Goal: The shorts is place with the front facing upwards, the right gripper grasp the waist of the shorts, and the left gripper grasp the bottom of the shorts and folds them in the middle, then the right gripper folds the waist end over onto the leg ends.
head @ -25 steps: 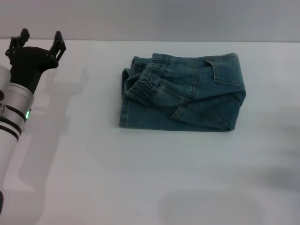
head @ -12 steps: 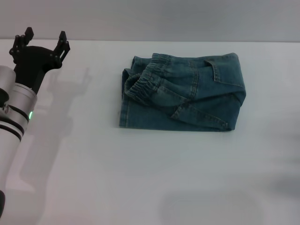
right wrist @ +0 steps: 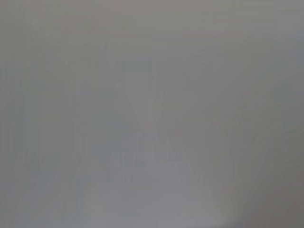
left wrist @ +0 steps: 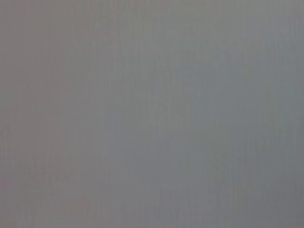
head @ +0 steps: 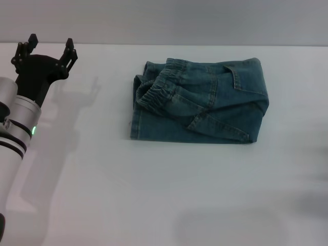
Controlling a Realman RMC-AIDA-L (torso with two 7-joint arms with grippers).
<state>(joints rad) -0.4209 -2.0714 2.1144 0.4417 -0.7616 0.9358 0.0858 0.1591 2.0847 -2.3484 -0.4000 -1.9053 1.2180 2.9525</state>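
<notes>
Beneath the folded shorts [head: 199, 104], their leg ends lie hidden.

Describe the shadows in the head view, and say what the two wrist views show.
Head view: the left gripper, open, casts a soft double shadow on the table beside it; the shorts show only a thin shadow at their near edge. Left wrist and right wrist views: only plain grey, nothing to make out.
</notes>
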